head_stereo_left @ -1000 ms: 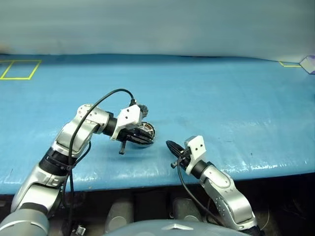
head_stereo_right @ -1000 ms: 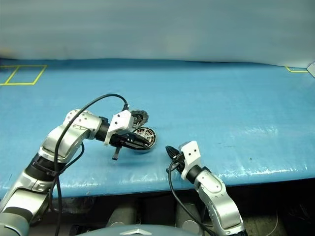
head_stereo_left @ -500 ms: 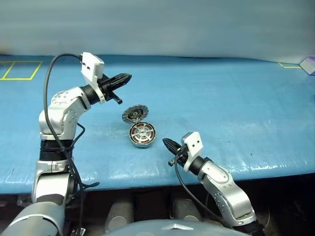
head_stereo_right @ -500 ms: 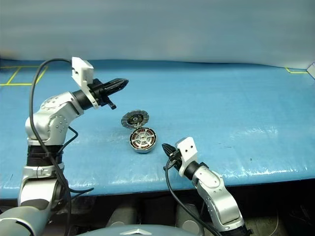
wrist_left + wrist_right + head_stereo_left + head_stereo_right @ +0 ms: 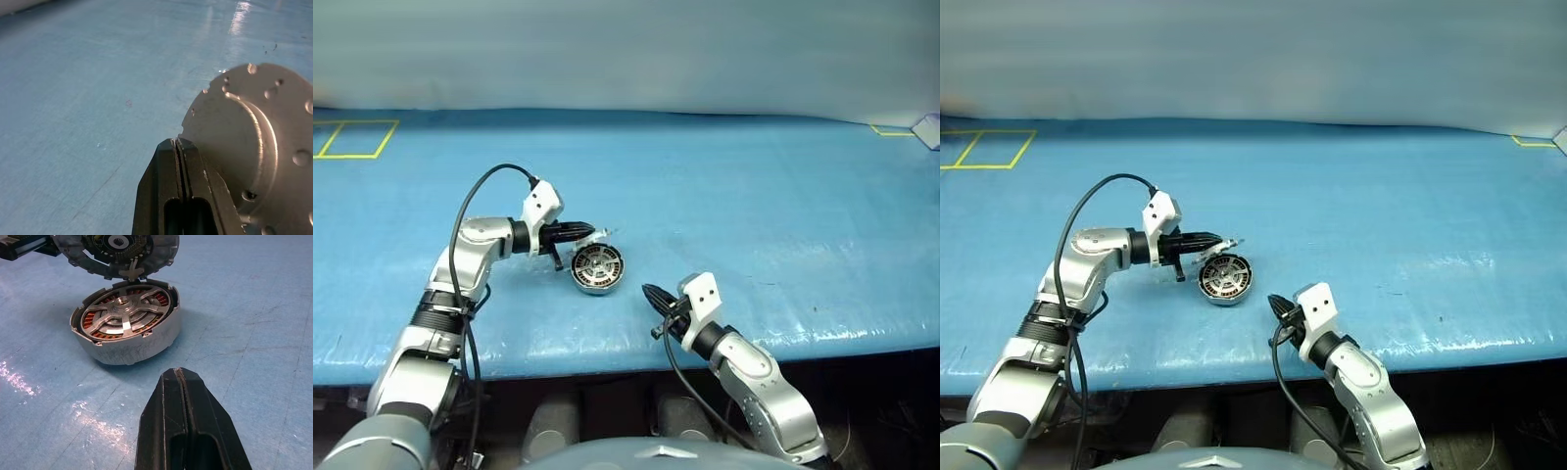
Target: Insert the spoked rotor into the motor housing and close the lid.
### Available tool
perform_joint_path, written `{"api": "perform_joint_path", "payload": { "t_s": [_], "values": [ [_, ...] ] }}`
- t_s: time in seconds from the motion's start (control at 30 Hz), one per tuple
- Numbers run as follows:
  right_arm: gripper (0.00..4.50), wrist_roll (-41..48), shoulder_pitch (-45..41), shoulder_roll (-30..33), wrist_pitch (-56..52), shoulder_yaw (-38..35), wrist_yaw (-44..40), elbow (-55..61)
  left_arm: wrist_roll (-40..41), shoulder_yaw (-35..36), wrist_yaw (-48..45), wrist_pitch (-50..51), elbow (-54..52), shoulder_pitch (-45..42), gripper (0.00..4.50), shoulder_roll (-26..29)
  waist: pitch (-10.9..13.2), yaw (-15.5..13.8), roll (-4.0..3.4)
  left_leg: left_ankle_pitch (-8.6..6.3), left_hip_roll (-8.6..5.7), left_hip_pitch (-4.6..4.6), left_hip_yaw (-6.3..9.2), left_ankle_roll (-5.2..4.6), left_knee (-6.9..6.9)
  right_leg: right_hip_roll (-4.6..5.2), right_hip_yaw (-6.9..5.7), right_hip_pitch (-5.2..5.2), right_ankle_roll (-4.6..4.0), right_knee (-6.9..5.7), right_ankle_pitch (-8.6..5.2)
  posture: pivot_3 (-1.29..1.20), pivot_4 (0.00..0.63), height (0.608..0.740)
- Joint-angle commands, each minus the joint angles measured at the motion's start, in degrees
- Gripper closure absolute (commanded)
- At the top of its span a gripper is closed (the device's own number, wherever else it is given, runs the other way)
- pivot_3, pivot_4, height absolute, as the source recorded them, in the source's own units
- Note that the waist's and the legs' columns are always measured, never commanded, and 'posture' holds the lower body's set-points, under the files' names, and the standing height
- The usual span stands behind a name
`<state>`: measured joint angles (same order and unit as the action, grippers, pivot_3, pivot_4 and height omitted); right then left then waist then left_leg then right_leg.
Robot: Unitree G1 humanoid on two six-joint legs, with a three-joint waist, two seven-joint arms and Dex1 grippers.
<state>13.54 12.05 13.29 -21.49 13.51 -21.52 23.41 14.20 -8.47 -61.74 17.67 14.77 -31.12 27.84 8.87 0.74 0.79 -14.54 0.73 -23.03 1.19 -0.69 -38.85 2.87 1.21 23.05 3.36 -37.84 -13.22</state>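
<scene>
The motor housing (image 5: 597, 268) sits on the blue table with the spoked rotor (image 5: 124, 308) lying inside it, silver spokes over copper windings. The lid (image 5: 117, 247) stands on its joint at the housing's far edge and leans over the housing, toothed face down. My left gripper (image 5: 594, 232) is shut, and in the left wrist view its tips (image 5: 177, 142) rest against the lid's plain grey outer face (image 5: 244, 137). My right gripper (image 5: 649, 292) is shut and empty, a short way to the near right of the housing and pointing at it.
The table's front edge (image 5: 607, 357) runs just below the housing and the right gripper. Yellow tape squares mark the far left corner (image 5: 352, 137) and the far right (image 5: 891, 128). A grey wall rises behind the table.
My left gripper left the housing, swung up and to the far left, then came down behind the lid. The lid has tipped from open toward the housing. The right arm stayed put.
</scene>
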Motion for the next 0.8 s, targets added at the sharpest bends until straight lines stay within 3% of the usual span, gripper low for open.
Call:
{"api": "perform_joint_path", "payload": {
  "t_s": [0.03,0.47,0.67,0.8],
  "values": [
    [4.5,-0.05,-0.64,-0.17,1.01,-0.49,0.14,2.27,1.49,-0.68,-3.12,-1.49,-4.16,0.78,4.45,-0.15,0.0,0.03,0.0,0.0,0.0,0.0,0.0,0.0,0.0,0.0,0.0,0.0,0.0,-0.01,0.0,0.0,0.15,0.74],
    [4.5,0.36,-2.07,-0.92,-0.4,-1.56,1.66,2.54,0.66,-4.15,-4.4,4.76,-11.33,8.96,4.45,2.19,0.0,0.09,-0.01,0.0,0.04,0.02,0.05,-0.01,0.01,0.0,0.01,0.0,0.18,0.0,-0.13,0.0,0.15,0.74],
    [4.5,3.58,-6.99,-2.72,-12.87,-2.78,5.85,9.44,2.0,-2.88,-2.44,7.51,-15.49,11.73,4.45,2.63,-0.01,0.1,-0.03,0.0,0.11,0.06,0.03,0.0,0.01,0.0,0.03,-0.01,0.21,-0.01,-0.16,0.0,0.15,0.74],
    [4.5,2.76,-15.4,-1.42,-22.46,0.64,6.74,13.66,5.57,1.07,0.71,6.27,-22.38,16.47,4.45,1.26,0.03,0.48,-0.07,0.0,0.41,0.04,-0.04,-0.01,0.04,0.04,0.06,0.08,-0.04,-0.01,-0.01,0.0,0.15,0.74]
  ]
}}
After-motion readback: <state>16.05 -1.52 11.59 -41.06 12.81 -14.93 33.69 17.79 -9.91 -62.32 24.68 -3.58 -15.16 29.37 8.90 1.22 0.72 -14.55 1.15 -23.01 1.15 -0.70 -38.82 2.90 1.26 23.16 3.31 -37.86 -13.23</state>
